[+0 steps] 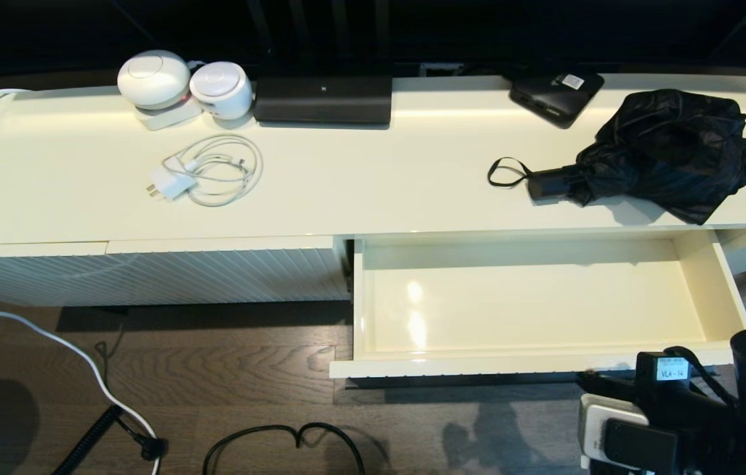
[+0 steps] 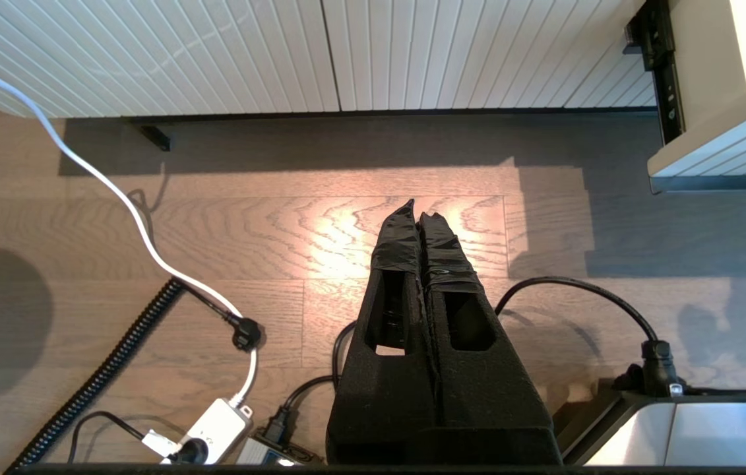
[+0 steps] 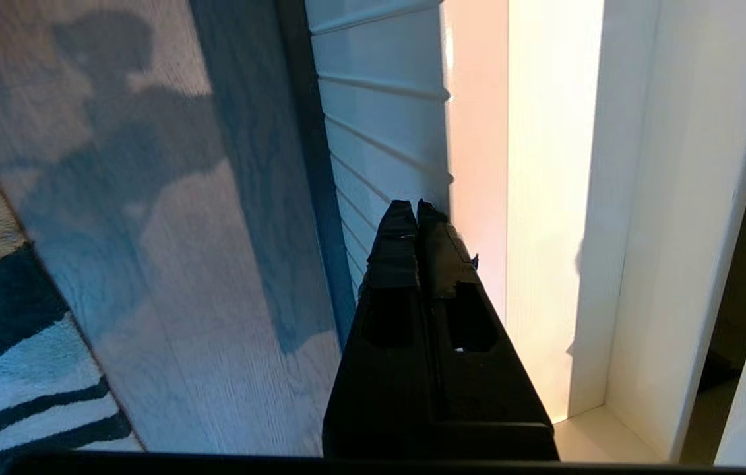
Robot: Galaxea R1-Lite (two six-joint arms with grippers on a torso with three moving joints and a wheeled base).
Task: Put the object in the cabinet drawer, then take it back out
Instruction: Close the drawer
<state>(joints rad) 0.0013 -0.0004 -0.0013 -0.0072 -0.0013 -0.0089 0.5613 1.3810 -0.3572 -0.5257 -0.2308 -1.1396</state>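
So, the cabinet (image 1: 346,191) is the anchor here — long cream top, ribbed front. The cabinet drawer (image 1: 531,297) is pulled fully out of the cabinet's right half, glossy interior bare; my read is it's still open from taking the object back out, and is now being pushed shut empty.

The umbrella (image 1: 663,152) lies on the cabinet top directly behind the open drawer, toward the right end, handle and wrist loop pointing left along the top, loose fabric bunched toward the right edge. Not in the drawer any more, it seems, so both halves of the task look done. The handle was the obvious grab point — rigid, while the fabric would just slump.

The right gripper (image 3: 417,208) sits low at the drawer's front right corner, outside the drawer, next to the ribbed front. Its fingers are pressed together on nothing. It looks to be pushing the drawer shut, not going for the handle.

The left gripper (image 2: 419,211) is parked over the floor in front of the cabinet's closed left panel, fingers pressed together too, nothing between them.

Smaller things on the cabinet top: a flat black box (image 1: 556,95) behind the umbrella, a coiled white charger cable (image 1: 208,173) on the left half.
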